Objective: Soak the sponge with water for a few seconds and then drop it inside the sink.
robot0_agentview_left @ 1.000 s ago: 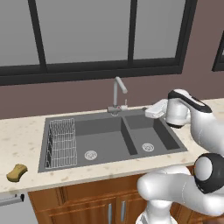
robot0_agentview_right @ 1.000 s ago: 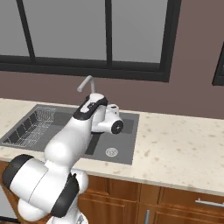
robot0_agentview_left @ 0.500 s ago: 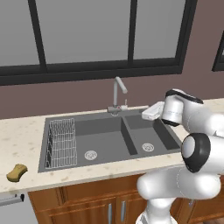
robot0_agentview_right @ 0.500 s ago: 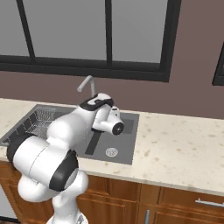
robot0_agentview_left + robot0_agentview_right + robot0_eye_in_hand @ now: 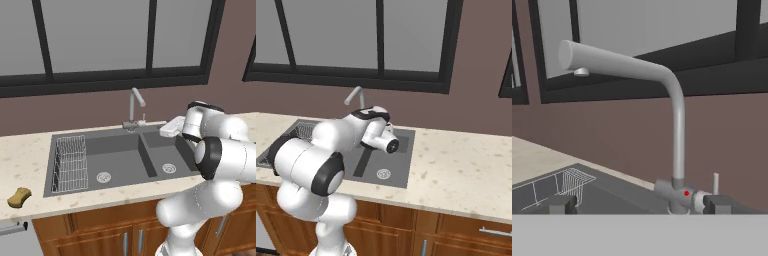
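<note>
The yellow-brown sponge [image 5: 19,196] lies on the pale counter, left of the sink [image 5: 120,162] and far from the arm. My gripper [image 5: 165,131] hovers over the back of the right basin, to the right of the silver faucet [image 5: 134,107], pointing at it. In the hand view the two dark fingertips [image 5: 562,204] stand wide apart, and the gripper [image 5: 639,205] is open with nothing between them. The faucet [image 5: 674,125] rises straight ahead with its spout reaching left. The water is out of view.
A wire rack [image 5: 70,162] sits in the left basin. A small lever handle [image 5: 714,182] stands at the faucet base. A dark-framed window and brown wall run behind the counter. In the right base view my arm covers much of the sink [image 5: 398,150].
The arm's elbow and upper links have swung upward. The hand stays by the faucet, shifted slightly left. The jaws remain open.
</note>
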